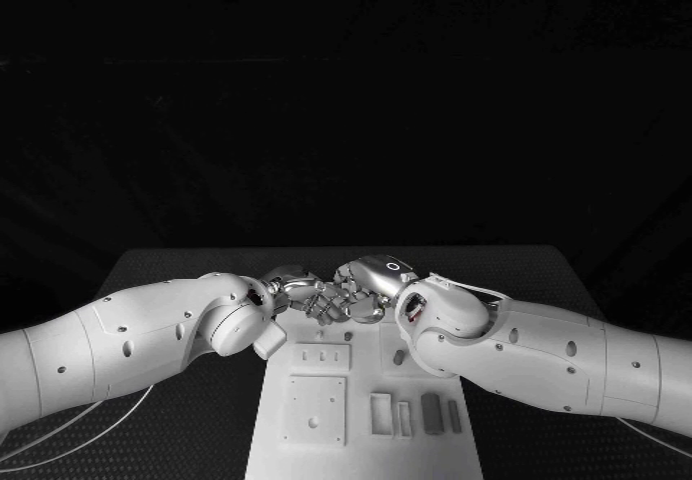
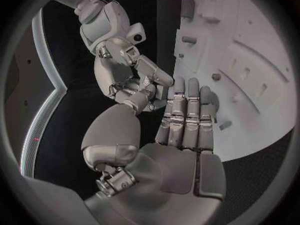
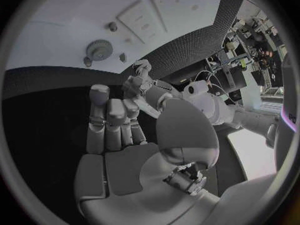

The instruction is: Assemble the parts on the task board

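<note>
Left hand [image 1: 293,292]: you see it at the board's far end, fingers [image 2: 187,116] straight, side by side, holding nothing.
Right hand [image 1: 364,290]: touching the left; grasp unclear.
Board [image 1: 361,440]: mid-bench.
Parts [image 1: 430,410]: grey, near right.

The worktop [image 1: 173,262] is black with a fine woven texture. A white task board [image 1: 274,455] lies flat on it, running lengthwise down the middle from the near edge towards the far side. Dark worktop surface shows on both sides of the board and beyond its far end. Thin pale cables [image 1: 87,425] lie curved on the worktop well to the left of the board, and another pale cable [image 1: 652,435] lies on it to the right of the board, near the picture's edge.
</note>
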You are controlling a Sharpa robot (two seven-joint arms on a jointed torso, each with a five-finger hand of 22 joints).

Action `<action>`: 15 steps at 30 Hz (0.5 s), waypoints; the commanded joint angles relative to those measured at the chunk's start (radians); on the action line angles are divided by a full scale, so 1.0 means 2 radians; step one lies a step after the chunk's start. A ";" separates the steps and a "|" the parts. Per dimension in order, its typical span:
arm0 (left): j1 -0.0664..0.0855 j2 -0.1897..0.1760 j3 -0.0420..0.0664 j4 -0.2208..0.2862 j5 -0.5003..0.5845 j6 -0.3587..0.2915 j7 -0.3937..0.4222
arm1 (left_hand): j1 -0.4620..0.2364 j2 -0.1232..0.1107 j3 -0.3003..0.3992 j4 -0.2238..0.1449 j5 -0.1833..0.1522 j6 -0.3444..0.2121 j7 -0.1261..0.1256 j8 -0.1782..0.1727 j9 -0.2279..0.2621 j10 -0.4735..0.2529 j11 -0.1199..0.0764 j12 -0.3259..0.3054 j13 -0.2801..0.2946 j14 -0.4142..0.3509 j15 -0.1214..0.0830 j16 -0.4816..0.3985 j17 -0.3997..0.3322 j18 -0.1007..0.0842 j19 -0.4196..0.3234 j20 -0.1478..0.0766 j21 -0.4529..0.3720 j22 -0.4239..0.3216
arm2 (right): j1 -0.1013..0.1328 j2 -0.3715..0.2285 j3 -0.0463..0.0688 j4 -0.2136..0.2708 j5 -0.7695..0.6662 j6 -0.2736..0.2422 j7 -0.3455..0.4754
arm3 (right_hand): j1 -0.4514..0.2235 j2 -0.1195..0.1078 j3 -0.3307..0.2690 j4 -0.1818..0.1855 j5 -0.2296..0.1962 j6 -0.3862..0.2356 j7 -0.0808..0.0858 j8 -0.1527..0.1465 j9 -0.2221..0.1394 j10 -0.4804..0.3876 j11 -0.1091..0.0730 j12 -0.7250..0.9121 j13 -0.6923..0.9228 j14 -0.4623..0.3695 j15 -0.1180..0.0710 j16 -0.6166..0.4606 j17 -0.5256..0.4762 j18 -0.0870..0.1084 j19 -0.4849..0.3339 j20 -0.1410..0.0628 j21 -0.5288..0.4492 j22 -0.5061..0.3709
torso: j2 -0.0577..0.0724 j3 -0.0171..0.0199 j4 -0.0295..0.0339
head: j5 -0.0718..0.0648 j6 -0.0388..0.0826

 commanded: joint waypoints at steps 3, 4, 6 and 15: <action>0.001 0.003 0.002 0.001 0.005 0.002 0.010 | 0.013 0.018 0.021 -0.006 0.000 0.007 0.000 0.001 -0.001 0.007 -0.002 0.000 0.002 0.003 -0.003 0.003 0.001 0.004 -0.001 -0.001 0.004 0.007 | -0.001 0.001 -0.001 0.003 -0.003 0.013 0.004 | -0.001 -0.004 0.003 0.001 -0.001 0.101 -0.018 -0.001 0.000 -0.024 -0.021 -0.002 -0.001 0.000 -0.003 -0.001 -0.001 0.013 0.001 -0.001 0.002 0.006 | 0.000 0.0002 0.0000 | -0.001 -0.001; 0.001 0.003 0.002 0.001 0.005 0.002 0.009 | 0.013 0.019 0.023 -0.007 0.000 0.007 0.000 0.001 -0.001 0.007 -0.002 0.000 0.002 0.003 -0.003 0.003 0.001 0.004 -0.001 -0.001 0.004 0.007 | -0.001 0.001 -0.001 0.003 -0.003 0.013 0.003 | -0.001 -0.004 0.004 0.001 -0.001 0.101 -0.018 -0.001 0.000 -0.024 -0.021 -0.002 -0.001 0.000 -0.003 -0.002 -0.001 0.013 0.001 -0.001 0.002 0.006 | 0.000 0.0003 0.0000 | 0.000 -0.002; 0.001 0.003 0.002 0.000 0.005 0.001 0.010 | 0.014 0.021 0.025 -0.007 0.000 0.008 0.000 0.001 -0.001 0.008 -0.002 0.000 0.002 0.003 -0.003 0.003 0.001 0.003 -0.001 -0.001 0.004 0.007 | -0.001 0.001 -0.001 0.004 -0.004 0.013 0.003 | -0.001 -0.005 0.004 0.001 -0.001 0.101 -0.018 -0.001 0.000 -0.024 -0.021 -0.002 -0.001 0.000 -0.003 -0.002 -0.001 0.013 0.001 -0.001 0.002 0.006 | 0.000 0.0004 0.0001 | 0.000 -0.001; 0.001 0.004 0.002 -0.001 0.005 0.001 0.008 | 0.012 0.023 0.028 -0.007 0.000 0.013 -0.002 0.003 -0.001 0.012 -0.004 0.002 0.004 0.004 -0.003 0.004 0.001 0.002 -0.002 -0.002 0.005 0.007 | -0.001 0.002 -0.002 0.004 -0.004 0.016 0.002 | -0.001 -0.005 0.006 0.001 -0.001 0.101 -0.019 -0.001 0.000 -0.024 -0.021 -0.002 -0.001 0.000 -0.003 -0.002 -0.001 0.013 0.001 -0.001 0.002 0.005 | 0.000 0.0002 0.0000 | -0.001 -0.002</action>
